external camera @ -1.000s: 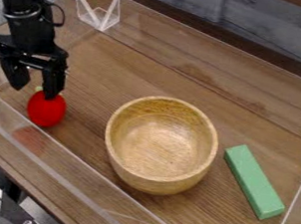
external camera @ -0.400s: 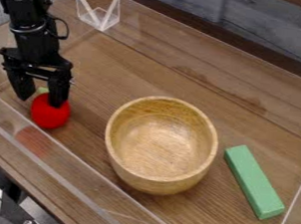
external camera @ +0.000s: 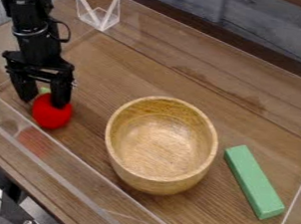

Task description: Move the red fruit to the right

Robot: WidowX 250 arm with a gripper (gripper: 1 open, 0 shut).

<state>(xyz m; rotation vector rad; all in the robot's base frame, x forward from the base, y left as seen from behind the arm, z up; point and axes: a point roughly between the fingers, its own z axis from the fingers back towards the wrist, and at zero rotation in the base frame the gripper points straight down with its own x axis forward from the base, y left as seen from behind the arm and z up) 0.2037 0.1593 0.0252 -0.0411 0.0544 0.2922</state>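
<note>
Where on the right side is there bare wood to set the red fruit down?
Bare wood lies behind the wooden bowl and green block, up to the far clear wall. A narrower strip runs between bowl and block. The front is tight: the bowl sits near the front wall. At the left, the hand has its fingers around the red fruit.
</note>
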